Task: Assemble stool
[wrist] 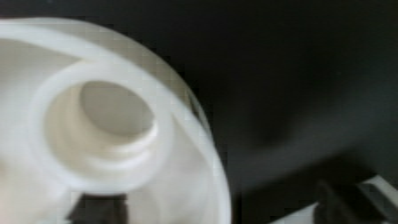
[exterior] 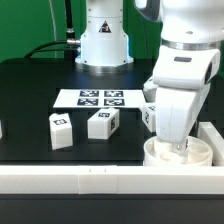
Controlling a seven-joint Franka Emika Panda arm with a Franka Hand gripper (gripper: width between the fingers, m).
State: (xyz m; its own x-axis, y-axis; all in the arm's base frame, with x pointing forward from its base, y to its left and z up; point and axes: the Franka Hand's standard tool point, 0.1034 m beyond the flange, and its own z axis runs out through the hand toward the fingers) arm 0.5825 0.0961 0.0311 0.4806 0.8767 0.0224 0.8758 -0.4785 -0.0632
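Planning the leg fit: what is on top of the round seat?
The gripper hangs over the seat; the wrist view shows an empty round socket. The arm hides the rest.

a robotics lab: robot arm [exterior: 180, 80] on black table [exterior: 30, 95], tagged marker board [exterior: 100, 98].

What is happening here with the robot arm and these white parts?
The robot arm is working on a stool. Its gripper is down on the round seat, which lies next to the white rail at the exterior view's right. It is opening and letting go of the seat. Two legs lie loose on the black table; a third leg sits partly hidden behind the arm. The wrist view shows an empty socket in the seat.
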